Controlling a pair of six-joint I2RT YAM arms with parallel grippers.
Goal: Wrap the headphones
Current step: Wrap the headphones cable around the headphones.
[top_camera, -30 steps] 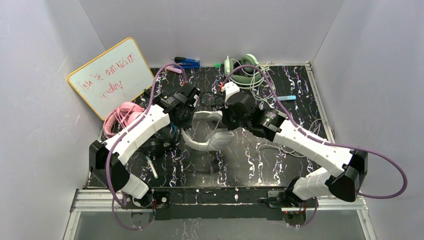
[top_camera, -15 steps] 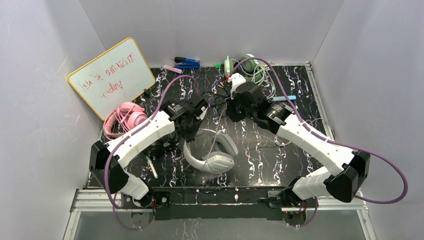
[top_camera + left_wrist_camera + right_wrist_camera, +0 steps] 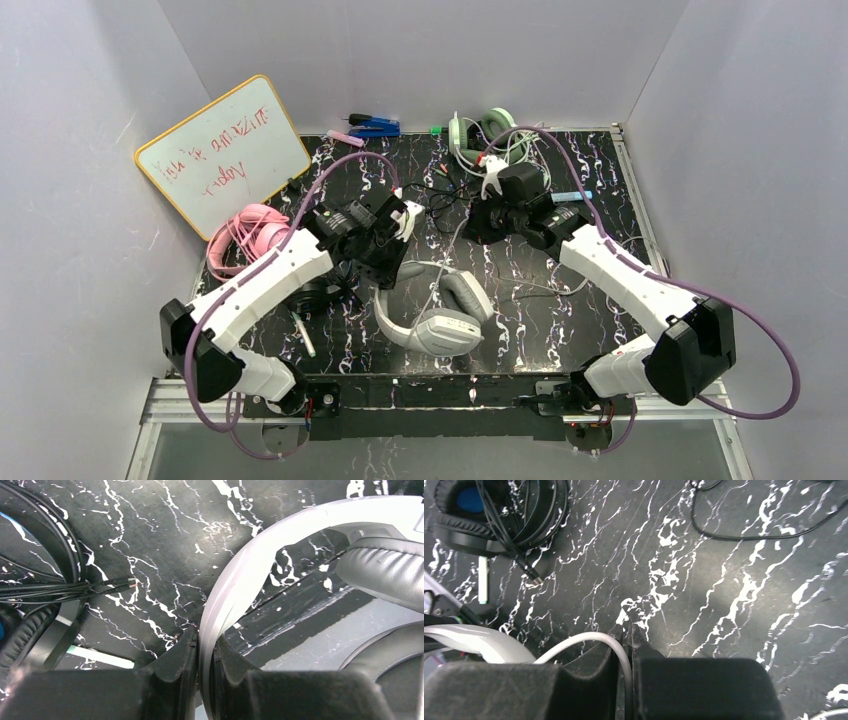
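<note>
The white-grey headphones (image 3: 437,312) hang above the table's middle front. My left gripper (image 3: 386,268) is shut on their headband (image 3: 240,575), with a grey padded cup (image 3: 385,575) at the right of the left wrist view. Their thin white cord (image 3: 448,250) runs up to my right gripper (image 3: 480,226), which is shut on the cord (image 3: 574,642). The pink headphones (image 3: 250,230) lie at the left by the whiteboard. The black-and-blue headphones (image 3: 315,295) lie under my left arm, their cord bundled across the black-and-blue headphones' cup (image 3: 469,510).
A whiteboard (image 3: 222,152) leans on the left wall. A green headset (image 3: 480,135) with tangled cord sits at the back. Blue pens (image 3: 375,125) lie at the back edge, a white marker (image 3: 303,335) front left, and a black cable (image 3: 744,535) loops on the mat.
My left gripper has carried the white-grey headphones toward the front and slightly right. My right gripper has moved back and right, drawing the cord out longer.
</note>
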